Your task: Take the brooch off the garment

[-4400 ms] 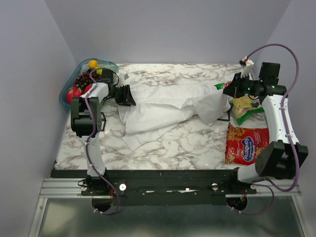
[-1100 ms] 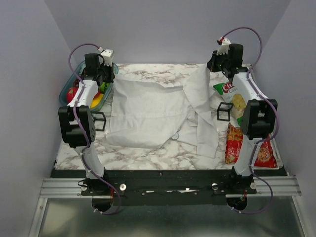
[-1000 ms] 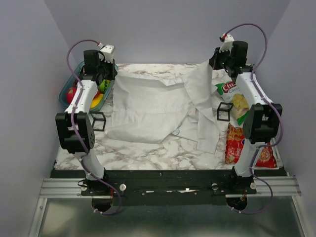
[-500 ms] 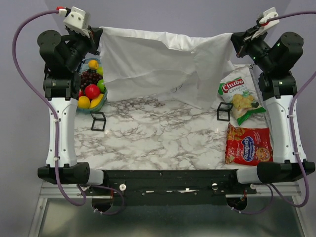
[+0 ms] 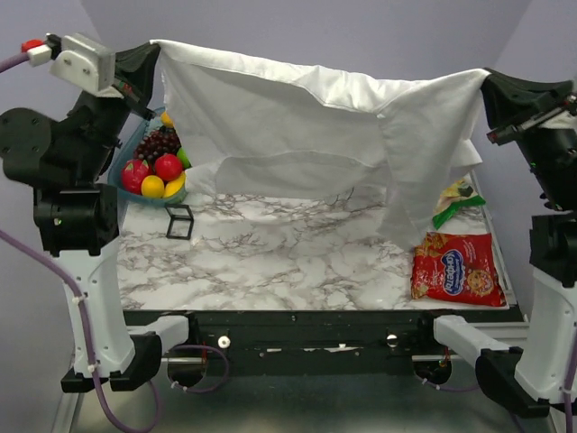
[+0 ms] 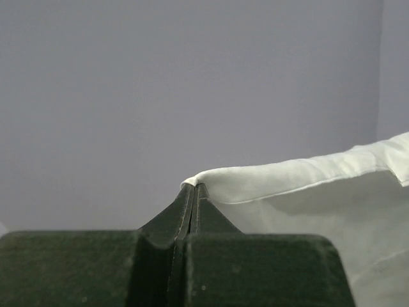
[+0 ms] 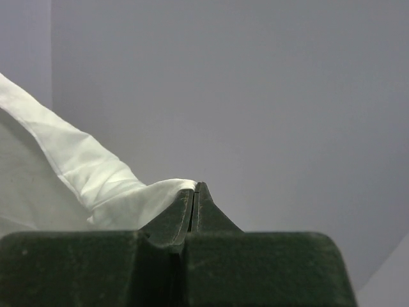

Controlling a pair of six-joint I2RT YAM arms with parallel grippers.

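The white shirt (image 5: 306, 126) hangs stretched between both grippers, high above the marble table (image 5: 288, 253); its lower edge hangs clear of the table. My left gripper (image 5: 151, 52) is shut on the shirt's upper left corner, seen in the left wrist view (image 6: 195, 185) with the cloth (image 6: 294, 179) running off to the right. My right gripper (image 5: 487, 79) is shut on the upper right corner, seen in the right wrist view (image 7: 195, 185) with the cloth (image 7: 96, 179) running off to the left. A sleeve (image 5: 424, 171) dangles at the right. The brooch does not show in any view.
A blue bowl of fruit (image 5: 155, 171) stands at the back left. A small black square frame (image 5: 179, 221) sits in front of it. A red snack bag (image 5: 453, 265) lies at the right front, and a green chips bag (image 5: 455, 203) peeks out behind the sleeve.
Both arms have lifted the shirt from the table, where it lay spread, up into the air and closer to the camera. It now hangs as a curtain, covering the chips bag and the right-hand frame.
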